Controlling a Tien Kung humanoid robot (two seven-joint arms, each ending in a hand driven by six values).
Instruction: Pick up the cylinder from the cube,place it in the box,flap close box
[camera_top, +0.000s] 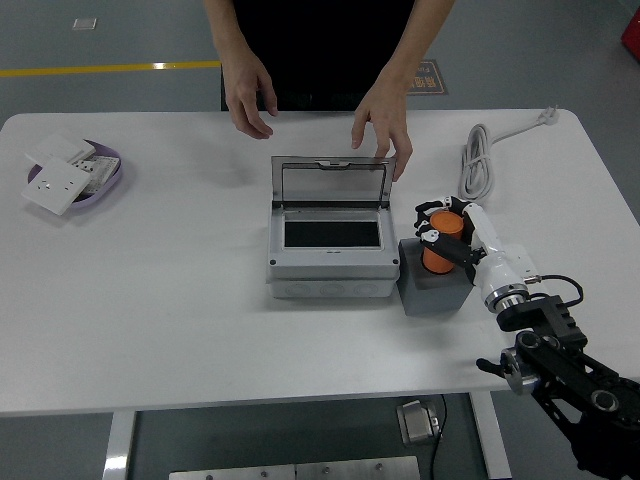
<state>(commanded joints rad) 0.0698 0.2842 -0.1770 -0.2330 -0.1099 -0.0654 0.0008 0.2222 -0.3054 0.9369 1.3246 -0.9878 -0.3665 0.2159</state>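
Dish (108, 172): purple, far left on the white table (150, 300), with white switch plates in it
Box (330, 245): grey, in the middle, clear lid standing up
Person's hands (383, 128): over the table just behind the box lid
Cube (428, 288): dark grey, touching the box's right side
Cylinder (440, 250): orange, short and round, on top of the cube, standing up, long way up and down
Right hand (446, 232): black fingers wrapped tight around the cylinder
Cable (478, 165): white, coiled, behind the hand

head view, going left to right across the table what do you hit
purple dish of white switch plates → grey box with its clear lid up → grey cube → orange cylinder held by the right hand → coiled white cable
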